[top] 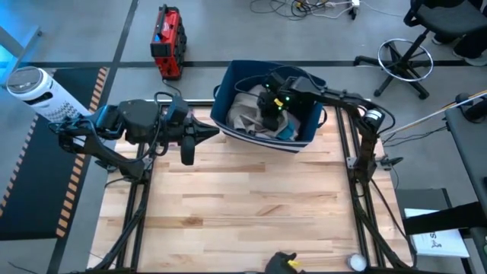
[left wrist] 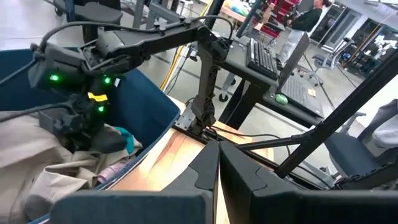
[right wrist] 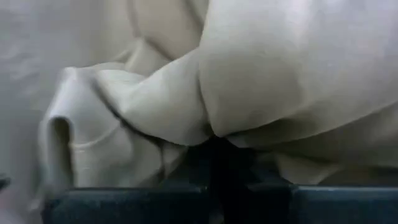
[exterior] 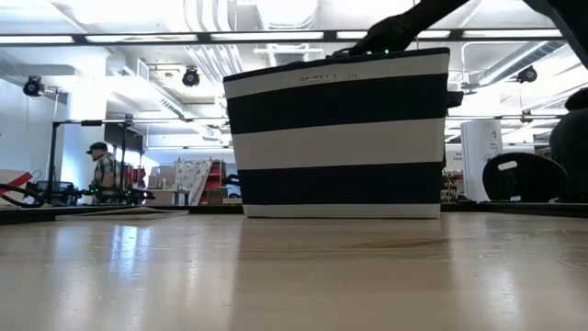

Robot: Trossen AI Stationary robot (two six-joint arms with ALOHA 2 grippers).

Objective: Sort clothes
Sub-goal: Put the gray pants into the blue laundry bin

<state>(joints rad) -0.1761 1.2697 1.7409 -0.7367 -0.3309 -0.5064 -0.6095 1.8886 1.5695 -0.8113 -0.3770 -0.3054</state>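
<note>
From above, I see my right gripper (top: 268,113) sunk into the navy bin (top: 228,84) at the table's (top: 243,205) far edge, right of centre, where the clothes (top: 245,110) lie heaped: mostly a grey-beige garment with a scrap of teal (top: 284,131) at the near side. The bare wood holds no garment, so I judge the sorting hardly begun; everything is yet to come out. My left gripper (top: 188,149) waits over the far left part of the table, just beside the bin.

At table height, the striped bin hides its contents; only my right arm (exterior: 395,35) shows dipping over its rim.

From my left wrist, my left fingers (left wrist: 205,165) sit pressed together, holding nothing, while across the bin my right gripper is buried in crumpled beige cloth, teal and something pinkish striped (left wrist: 115,173) beside it.

From my right wrist, soft grey-beige folds fill everything, bunched into the gap between my fingers; I appear to be pinching that garment.
</note>
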